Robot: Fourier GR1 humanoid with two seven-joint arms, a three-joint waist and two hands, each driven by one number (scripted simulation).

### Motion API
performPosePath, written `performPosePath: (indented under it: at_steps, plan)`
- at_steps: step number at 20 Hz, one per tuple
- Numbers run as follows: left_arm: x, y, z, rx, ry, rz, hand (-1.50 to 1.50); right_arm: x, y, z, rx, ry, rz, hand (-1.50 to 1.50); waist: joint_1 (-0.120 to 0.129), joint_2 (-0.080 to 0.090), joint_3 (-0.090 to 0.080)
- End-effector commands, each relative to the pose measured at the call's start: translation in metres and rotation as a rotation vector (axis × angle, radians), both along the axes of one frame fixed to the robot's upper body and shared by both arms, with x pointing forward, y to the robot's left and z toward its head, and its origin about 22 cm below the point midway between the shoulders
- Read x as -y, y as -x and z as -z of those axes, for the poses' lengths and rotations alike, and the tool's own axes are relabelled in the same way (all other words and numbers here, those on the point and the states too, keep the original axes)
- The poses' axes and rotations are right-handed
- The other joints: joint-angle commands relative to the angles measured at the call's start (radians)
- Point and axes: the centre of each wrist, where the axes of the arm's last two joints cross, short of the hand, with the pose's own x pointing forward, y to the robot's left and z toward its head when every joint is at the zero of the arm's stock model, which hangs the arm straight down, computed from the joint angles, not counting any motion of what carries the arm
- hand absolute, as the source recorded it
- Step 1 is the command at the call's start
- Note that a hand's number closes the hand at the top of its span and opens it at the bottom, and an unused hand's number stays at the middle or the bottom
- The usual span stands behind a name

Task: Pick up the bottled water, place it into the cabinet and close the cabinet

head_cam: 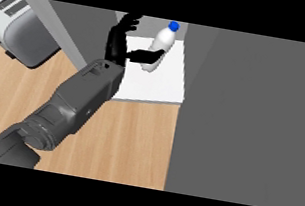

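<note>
One left hand, thumb touching one bottled water, fingers straight, in cabinet

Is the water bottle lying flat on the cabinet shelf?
No. The bottle stands tilted on the white shelf, blue cap up, with the left hand beside it.

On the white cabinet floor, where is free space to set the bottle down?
The white cabinet floor is bare in front, between the bottled water and the wooden counter. It is crowded at the back, where the left hand touches the bottle. The toaster stands on the counter at the left.
</note>
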Motion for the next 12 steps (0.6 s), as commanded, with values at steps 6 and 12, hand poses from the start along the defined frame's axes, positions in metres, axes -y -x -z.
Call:
performPosePath:
  at_steps: [6,12]
  plan:
    - [0.002,-0.012,-0.025,0.038,0.005,0.011,-1.5,-0.002,-0.001,-0.005,0.021,-0.062,-0.046,-1.5,-0.005,0.009,-0.001]
    - [0.013,-0.015,-0.041,0.177,0.163,0.199,-1.5,-0.002,0.004,-0.002,0.002,-0.055,-0.055,-1.5,0.012,-0.005,-0.001]
